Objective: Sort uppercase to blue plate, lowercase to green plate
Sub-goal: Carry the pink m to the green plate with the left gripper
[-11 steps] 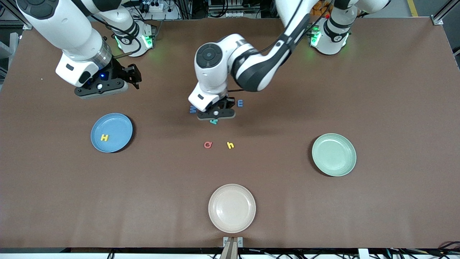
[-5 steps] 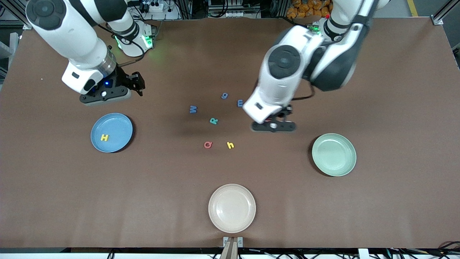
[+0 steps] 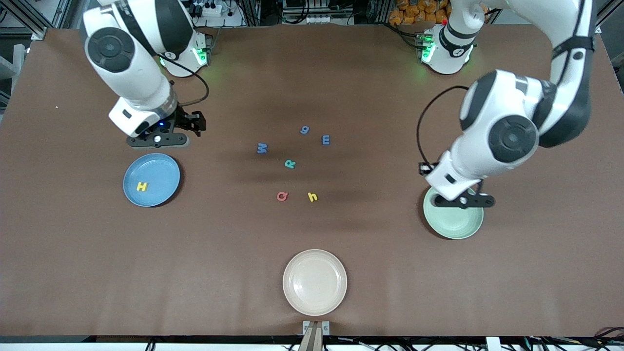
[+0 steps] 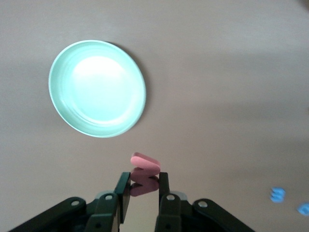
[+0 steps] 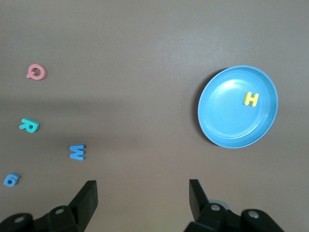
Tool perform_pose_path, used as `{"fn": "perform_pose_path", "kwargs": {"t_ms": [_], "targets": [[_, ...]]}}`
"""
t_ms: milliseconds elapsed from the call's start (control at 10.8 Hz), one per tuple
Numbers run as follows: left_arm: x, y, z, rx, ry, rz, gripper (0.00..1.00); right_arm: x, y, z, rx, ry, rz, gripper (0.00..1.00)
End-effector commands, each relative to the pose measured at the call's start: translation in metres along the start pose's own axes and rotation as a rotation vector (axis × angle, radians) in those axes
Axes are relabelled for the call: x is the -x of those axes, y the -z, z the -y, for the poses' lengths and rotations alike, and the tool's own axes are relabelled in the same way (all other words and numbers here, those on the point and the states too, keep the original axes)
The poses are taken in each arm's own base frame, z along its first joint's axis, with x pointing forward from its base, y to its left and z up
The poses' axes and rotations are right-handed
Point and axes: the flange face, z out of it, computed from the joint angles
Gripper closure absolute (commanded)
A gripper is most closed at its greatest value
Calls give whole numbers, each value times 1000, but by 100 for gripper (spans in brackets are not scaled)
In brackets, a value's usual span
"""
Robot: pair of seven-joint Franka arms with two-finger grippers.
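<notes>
Bright even overhead light, soft arm shadows on tabletop [image 3: 341, 87], wrist views slightly hazy

Green plate [image 3: 453, 226] bare inside, partly overhung by left gripper [image 4: 144, 193] clamped on red m [image 4: 143, 175]; blue plate [image 3: 158, 165] occupied only by H [image 3: 142, 186]; right gripper [image 5: 142, 195] spread above bare tabletop near it; loose letters bunched mid-table, wide brown gaps toward both plates

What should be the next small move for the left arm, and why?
Probably move the left gripper a little farther over the green plate, then open. It is shut on the red m, and in the left wrist view the plate is not yet under the letter. The right gripper is moving, open, beside the blue plate.
</notes>
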Motion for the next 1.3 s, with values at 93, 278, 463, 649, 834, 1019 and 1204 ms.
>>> {"fn": "perform_pose_path", "kwargs": {"t_ms": [93, 278, 463, 649, 834, 1019, 1204], "targets": [[3, -76, 44, 6, -50, -51, 100, 14, -52, 40, 12, -136, -6, 15], [1, -109, 67, 10, -74, -70, 100, 9, -74, 67, -23, -194, -25, 16], [-7, -151, 80, -45, -108, -88, 100, 4, -100, 96, -56, -277, -33, 16], [-22, -190, 101, -44, -90, -104, 100, -10, -127, 119, -71, -343, 8, 15], [-28, -211, 97, -53, -108, -103, 100, -17, -147, 139, -93, -464, 14, 15], [-36, -228, 97, -79, -136, -99, 100, -27, -150, 164, -109, -564, 23, 15], [-37, -228, 92, -83, -162, -98, 1, -34, -150, 186, -122, -693, 32, 15]]}}
